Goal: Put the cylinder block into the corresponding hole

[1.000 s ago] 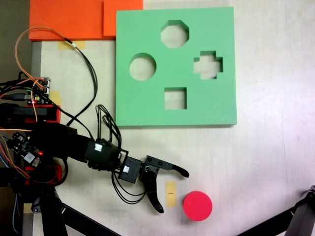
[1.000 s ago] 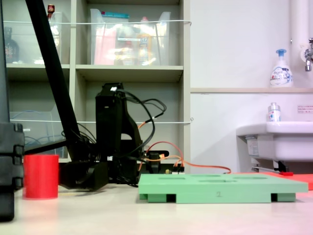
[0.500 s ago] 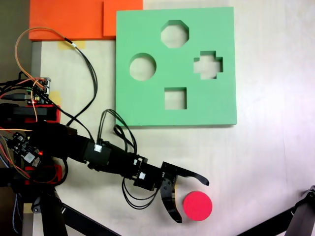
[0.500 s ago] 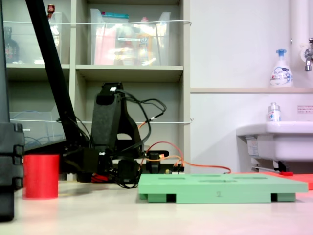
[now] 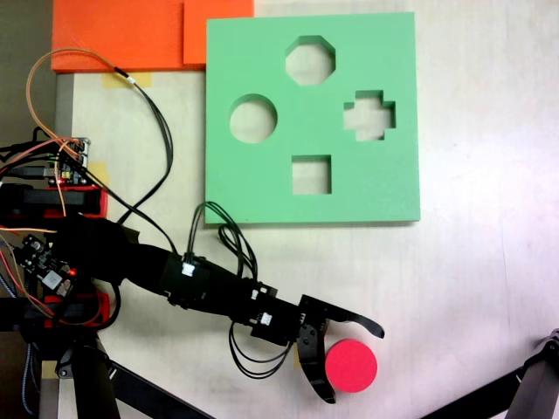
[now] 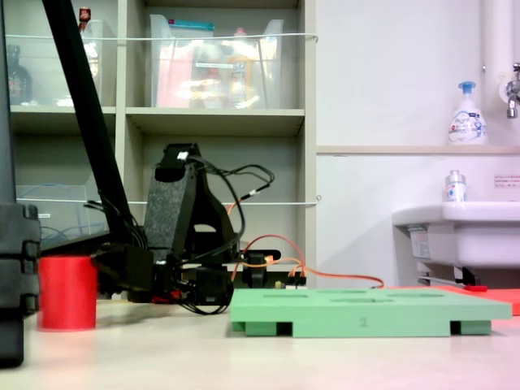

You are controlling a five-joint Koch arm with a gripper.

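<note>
The red cylinder block [image 5: 351, 366] stands upright on the table near the bottom edge of a fixed view, and at the far left [image 6: 67, 292] in the low side view. My gripper [image 5: 355, 365] is open, its two black fingers reaching around the block's left half, one above and one below. The green foam board [image 5: 262, 188] lies flat at the top centre, with the corresponding hole [image 5: 253, 119], a round cut-out, on its left part. The board [image 6: 366, 313] shows edge-on in the side view.
Octagonal [image 5: 310, 60], cross-shaped [image 5: 369, 115] and square [image 5: 311, 175] cut-outs share the board. Orange foam sheets [image 5: 131, 35] lie at the top left. The arm's base, circuit boards and loose wires [image 5: 52, 218] crowd the left side. A dark stand leg [image 5: 541, 367] enters at bottom right.
The arm has stretched rightward and lower across the table, bringing the open gripper from left of the red block to around its left half. The block has not moved.
</note>
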